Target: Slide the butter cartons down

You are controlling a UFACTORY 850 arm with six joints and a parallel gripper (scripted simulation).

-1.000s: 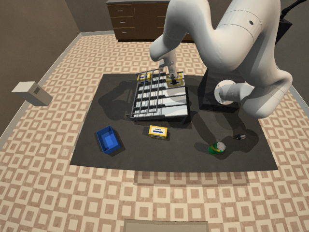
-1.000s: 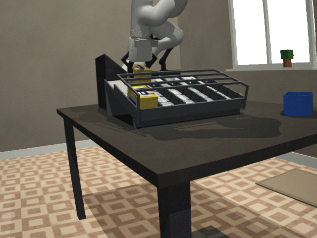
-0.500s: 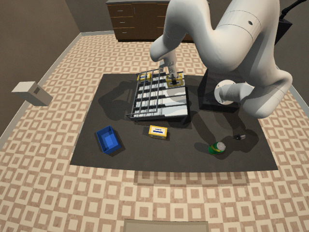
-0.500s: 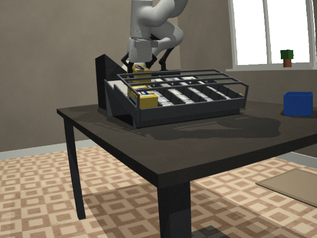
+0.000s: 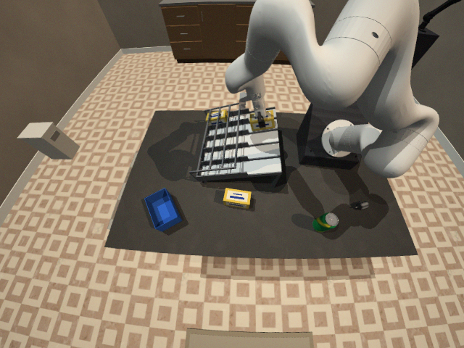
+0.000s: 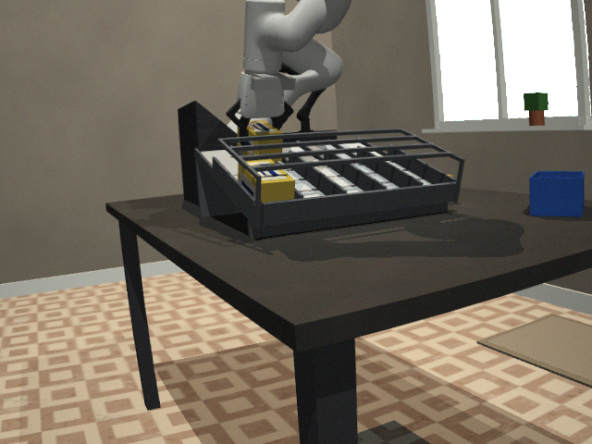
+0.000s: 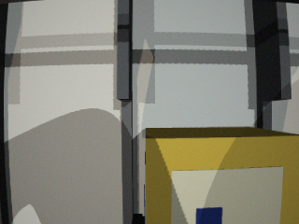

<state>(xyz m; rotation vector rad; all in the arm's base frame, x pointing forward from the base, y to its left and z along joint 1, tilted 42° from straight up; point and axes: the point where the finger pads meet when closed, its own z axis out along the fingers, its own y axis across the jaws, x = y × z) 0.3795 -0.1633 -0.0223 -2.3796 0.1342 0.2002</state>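
The sloped shelf [image 5: 239,143] stands mid-table, and it also shows in the exterior view [image 6: 334,183]. One yellow butter carton [image 5: 216,117] [image 6: 272,183] rests against the bottom stop of an end lane. My gripper [image 5: 261,119] is shut on a second butter carton [image 6: 260,129] and holds it just above the shelf's high end, near that same side; which lane lies under it I cannot tell. The wrist view shows this carton [image 7: 220,177] over white lane floors and a dark divider [image 7: 123,51]. A third carton [image 5: 236,197] lies on the table in front of the shelf.
A blue bin [image 5: 162,209] sits at the table's front left, also seen in the exterior view [image 6: 557,193]. A green can [image 5: 325,222] and a small dark object [image 5: 359,204] lie at the front right. The arm's black base block [image 5: 325,138] stands beside the shelf.
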